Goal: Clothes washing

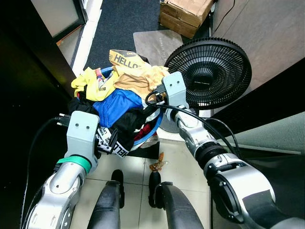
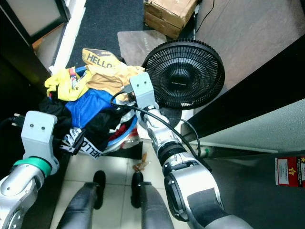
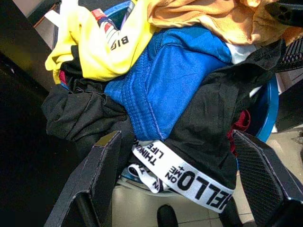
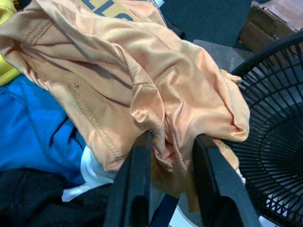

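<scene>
Right gripper [image 4: 168, 156]: jaws close together, pinching a fold of the orange garment [image 4: 142, 80] between them; this garment lies on top of the laundry pile at its far right side, just beside the black fan [image 1: 209, 71]. Left gripper [image 3: 182, 179]: jaws spread wide, holding nothing; they straddle the near left side of the pile, with a black garment [image 3: 208, 127] and its white waistband [image 3: 184, 177], printed "HELLO" in black letters, lying between the fingers [image 3: 97, 175]. Pile contents, going outward: a blue garment [image 1: 116, 105] in the middle, a yellow garment [image 1: 93, 83] with printed lettering at the far left, more black cloth [image 3: 80, 116] at the near left, and a tan piece [image 1: 125, 59] printed "HELLO" at the far top. The clothes are heaped in a blue basket [image 3: 267, 109], whose rim shows at the near right edge of the pile. The basket stands on a dark floor covering, just beyond the tiles in front of the robot's legs [image 1: 107, 205]. A scrap of wrapper [image 1: 158, 164] lies on the tiles near the basket. The fan stands to the right of the pile, its round grille facing up. Farther off there is a dark carpet [image 1: 119, 21] and a cardboard box [image 1: 186, 14].
</scene>
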Robot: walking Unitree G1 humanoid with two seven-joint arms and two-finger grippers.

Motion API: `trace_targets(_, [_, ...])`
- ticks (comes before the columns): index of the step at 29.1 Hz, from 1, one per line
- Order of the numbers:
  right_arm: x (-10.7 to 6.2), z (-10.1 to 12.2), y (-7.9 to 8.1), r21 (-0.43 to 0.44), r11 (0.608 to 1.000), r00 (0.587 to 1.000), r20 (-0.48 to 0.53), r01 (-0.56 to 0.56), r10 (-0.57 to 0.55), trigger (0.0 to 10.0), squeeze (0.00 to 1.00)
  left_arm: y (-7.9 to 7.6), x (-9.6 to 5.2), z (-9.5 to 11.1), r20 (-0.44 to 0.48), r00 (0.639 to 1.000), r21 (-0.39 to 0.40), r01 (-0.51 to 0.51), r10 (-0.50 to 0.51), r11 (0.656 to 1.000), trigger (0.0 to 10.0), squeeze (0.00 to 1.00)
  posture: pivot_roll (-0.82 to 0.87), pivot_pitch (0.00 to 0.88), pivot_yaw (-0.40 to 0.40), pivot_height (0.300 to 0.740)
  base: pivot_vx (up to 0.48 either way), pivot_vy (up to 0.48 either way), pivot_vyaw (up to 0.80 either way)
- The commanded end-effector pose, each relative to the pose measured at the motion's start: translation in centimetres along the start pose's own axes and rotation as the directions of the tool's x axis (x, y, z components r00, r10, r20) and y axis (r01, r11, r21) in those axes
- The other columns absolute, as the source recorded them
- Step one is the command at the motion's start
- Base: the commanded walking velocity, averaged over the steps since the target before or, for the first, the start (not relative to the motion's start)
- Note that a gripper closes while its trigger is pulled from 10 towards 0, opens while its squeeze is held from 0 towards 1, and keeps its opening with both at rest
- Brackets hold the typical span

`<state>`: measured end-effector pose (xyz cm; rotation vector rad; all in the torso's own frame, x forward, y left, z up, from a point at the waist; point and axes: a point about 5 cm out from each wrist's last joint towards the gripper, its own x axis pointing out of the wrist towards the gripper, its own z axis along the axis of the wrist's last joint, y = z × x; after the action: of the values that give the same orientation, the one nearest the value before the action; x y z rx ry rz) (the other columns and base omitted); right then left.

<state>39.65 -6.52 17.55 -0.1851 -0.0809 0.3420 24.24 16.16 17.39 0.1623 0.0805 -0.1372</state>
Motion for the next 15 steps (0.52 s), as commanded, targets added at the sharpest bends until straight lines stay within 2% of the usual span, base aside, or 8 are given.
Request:
trace_targets(1, [-0.44,-1.11,-0.11,0.014,1.000,1.000,-0.029,0.007,-0.006,0.0,0.00,-0.12,-0.41,-0.74,-0.036,0.999,-0.010,-0.002,0.002,1.000,10.0,0.00,0.14,0.510,-0.075,0.740,0.000,0.000,0.00])
trace_targets(15, [-0.53,-0.95,-0.83,0.034,0.999,1.000,-0.008,0.026,-0.026,0.0,0.00,0.09,0.48,-0.71,-0.029,1.000,-0.008,-0.006,0.006,1.000,10.0,0.00,0.13,0.468,-0.066,0.740,0.000,0.000,0.00])
